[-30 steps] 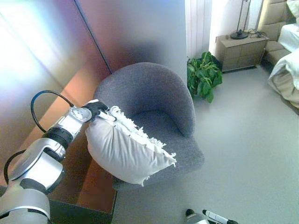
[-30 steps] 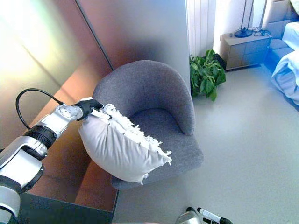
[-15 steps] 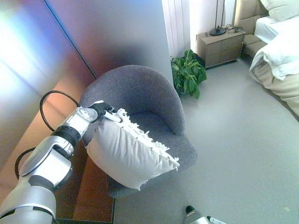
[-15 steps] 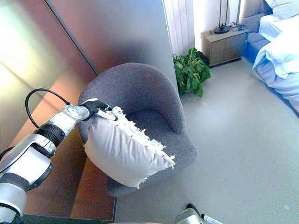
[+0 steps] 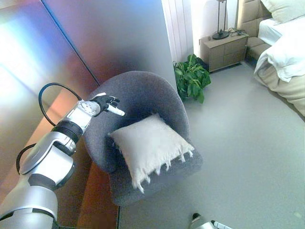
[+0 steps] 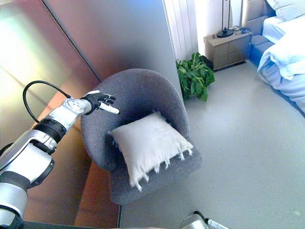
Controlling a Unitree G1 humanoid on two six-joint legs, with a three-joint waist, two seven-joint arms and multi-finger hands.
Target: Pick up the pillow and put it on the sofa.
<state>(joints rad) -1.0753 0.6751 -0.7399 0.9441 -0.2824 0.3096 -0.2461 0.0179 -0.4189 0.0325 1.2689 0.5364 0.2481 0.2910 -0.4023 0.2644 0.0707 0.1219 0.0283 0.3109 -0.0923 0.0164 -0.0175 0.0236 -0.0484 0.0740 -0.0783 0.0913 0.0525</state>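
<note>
A white fringed pillow (image 5: 149, 145) lies flat on the seat of the grey round-backed sofa chair (image 5: 141, 95), its fringe resting short of the front edge. My left hand (image 5: 107, 103) hovers open above the chair's left armrest, fingers spread, up and to the left of the pillow and apart from it. The same pillow (image 6: 148, 143) and left hand (image 6: 101, 101) show in the right eye view. Only a small bit of my right hand (image 6: 199, 221) shows at the bottom edge, too little to read.
A tall panel wall (image 5: 114, 38) stands behind and left of the chair. A potted green plant (image 5: 190, 78) sits right of it, a bedside cabinet (image 5: 224, 47) with a lamp farther back, and a bed (image 5: 283, 57) at the right. Grey floor (image 5: 248, 157) spreads to the right.
My left hand has let go of the pillow and opened, lifting slightly. The pillow has dropped from hanging at the chair's left side onto the seat.
</note>
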